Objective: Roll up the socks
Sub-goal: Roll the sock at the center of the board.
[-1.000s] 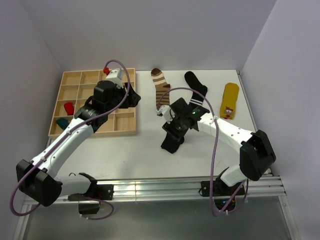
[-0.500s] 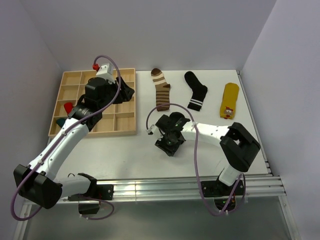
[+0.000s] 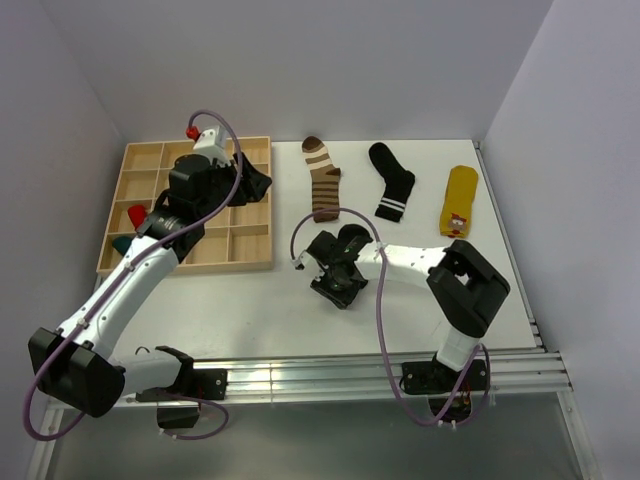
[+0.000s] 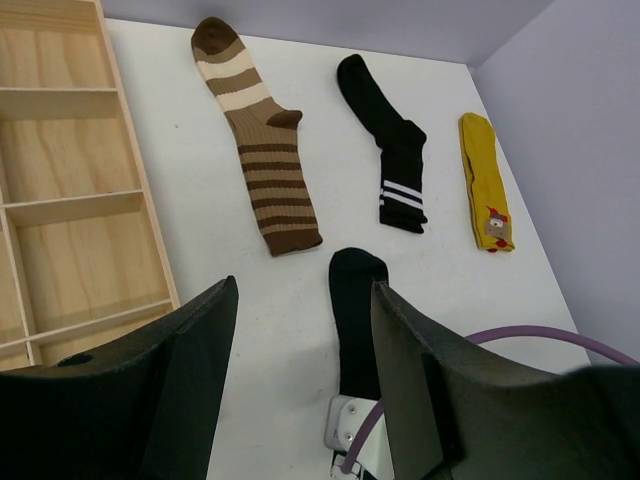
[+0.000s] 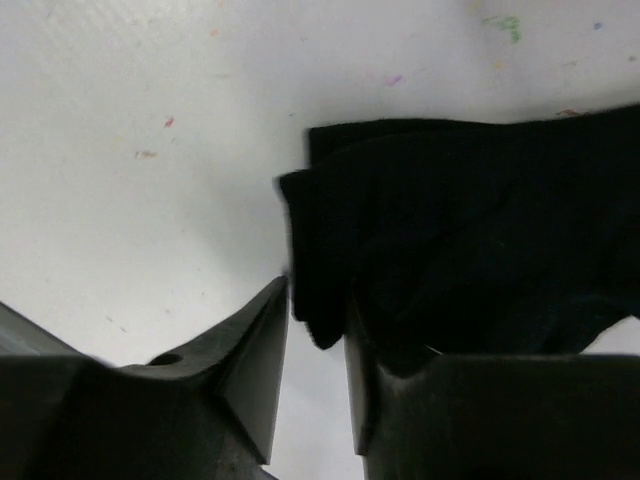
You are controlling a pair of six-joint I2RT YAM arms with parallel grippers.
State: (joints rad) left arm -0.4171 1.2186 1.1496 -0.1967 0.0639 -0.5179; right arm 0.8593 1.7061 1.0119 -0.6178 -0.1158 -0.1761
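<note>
Item one, on my white desk [image 3: 260, 310]: a shallow wooden tray [image 3: 250, 240] of rectangular compartments, lying along the left edge and reaching toward the far-left corner. Item two, inside it: a red bundle [image 3: 137, 214] in a compartment of the leftmost column and a teal bundle [image 3: 122, 244] in the next compartment toward the near edge, both partly hidden from me. Item three: a metal rail [image 3: 310, 375] along the near edge, pale walls [image 3: 300, 60] on three sides, and small coloured specks [image 5: 505, 22] on the desk top.
</note>
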